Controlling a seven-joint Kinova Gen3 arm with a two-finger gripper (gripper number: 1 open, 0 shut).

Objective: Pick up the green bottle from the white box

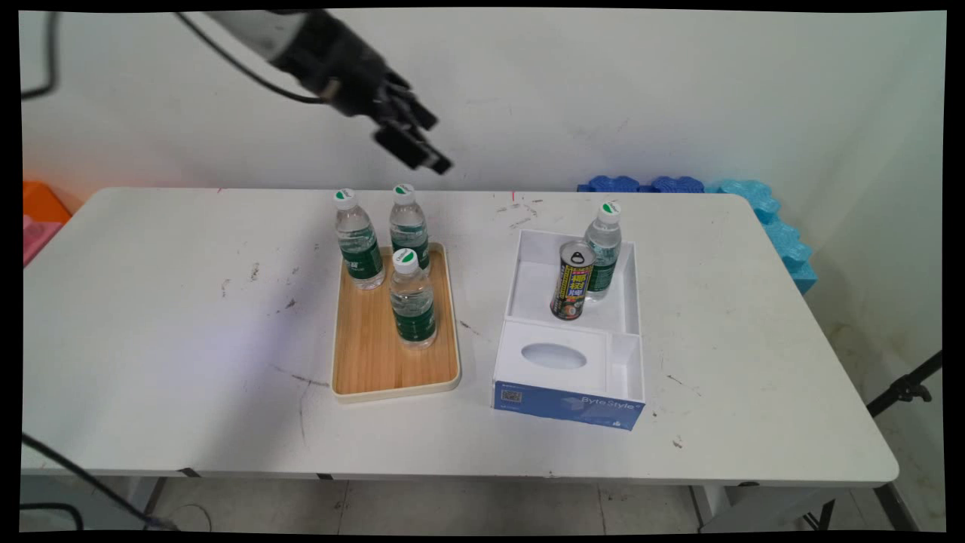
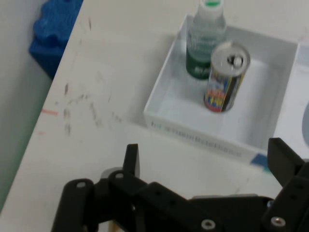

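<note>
Blue-fronted white box (image 1: 573, 354), can (image 1: 572, 280), bottle (image 1: 603, 249), gripper (image 1: 418, 143) above

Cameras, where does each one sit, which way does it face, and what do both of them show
Main view: fixed above the table's near side, looking across the white table to the wall; shows the raised arm and gripper.
Hand view: on the hand, looking down along the open gripper fingers; shows its linkage.
Shared: the white box holding a can and bottle.

Overhead and hand views, shared box (image 1: 573, 324) (image 2: 219, 135)
</note>
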